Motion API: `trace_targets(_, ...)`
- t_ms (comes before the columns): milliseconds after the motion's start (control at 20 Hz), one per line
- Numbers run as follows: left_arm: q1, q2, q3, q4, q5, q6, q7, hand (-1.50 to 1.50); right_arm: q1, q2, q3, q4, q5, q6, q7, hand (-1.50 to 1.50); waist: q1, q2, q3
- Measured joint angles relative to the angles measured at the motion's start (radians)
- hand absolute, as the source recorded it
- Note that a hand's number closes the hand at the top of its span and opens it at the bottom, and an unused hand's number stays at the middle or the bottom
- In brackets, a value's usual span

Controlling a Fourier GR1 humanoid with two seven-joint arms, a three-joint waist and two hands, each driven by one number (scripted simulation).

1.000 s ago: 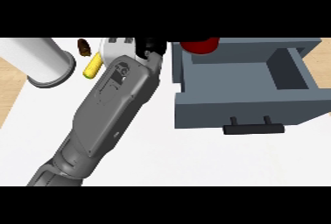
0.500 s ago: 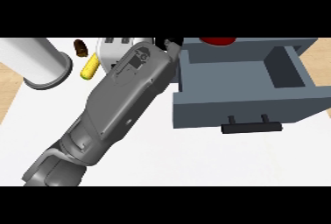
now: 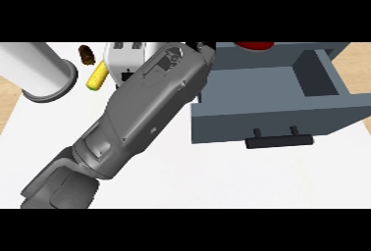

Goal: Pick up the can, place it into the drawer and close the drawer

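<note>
the left hand [image 3: 201,47] shows only a dark sliver past its forearm, so its fingers can't be made out. just right of it, the red can [image 3: 253,45] sits over the open drawer [image 3: 268,117].

I'm looking down at the white counter top [image 3: 217,176], with the grey forearm slanting across it and only a dark sliver of the hand [image 3: 205,47] showing at the top. Just to the right of that hand sits the open grey drawer [image 3: 268,93], black handle [image 3: 279,141] toward me, and a red can [image 3: 253,45] peeks over its far edge. Left of the hand I've got a white toaster [image 3: 124,59], a yellow corn cob [image 3: 97,78], a small brown object [image 3: 86,54] and, farthest out, a big white cylinder [image 3: 36,71] standing upright.
</note>
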Motion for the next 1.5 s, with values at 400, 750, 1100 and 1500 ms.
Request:
trace_targets(400, -0.02, 0.0, -0.087, 0.087, 0.102, 0.016, -0.038, 1.5, -0.02, -0.004, 0.015, -0.016, 0.006, -0.017, 0.022, -1.5, -0.014, 0.004, 0.0)
trace_targets(750, -0.012, 0.0, -0.178, 0.127, 0.165, 0.064, -0.068, -1.5, -0.039, -0.025, 0.012, 0.006, -0.002, -0.015, 0.023, -1.5, -0.026, 0.007, 0.001)
trace_targets(1100, -0.013, 0.0, -0.228, 0.152, 0.224, 0.118, -0.099, -1.5, -0.033, -0.022, 0.014, -0.01, -0.006, -0.011, 0.034, -1.5, -0.036, 0.009, 0.001)
trace_targets(1500, -0.001, 0.0, -0.256, 0.154, 0.289, 0.133, -0.155, -1.5, -0.067, -0.026, 0.019, 0.002, 0.019, -0.019, 0.028, -1.5, -0.031, 0.01, 0.001)
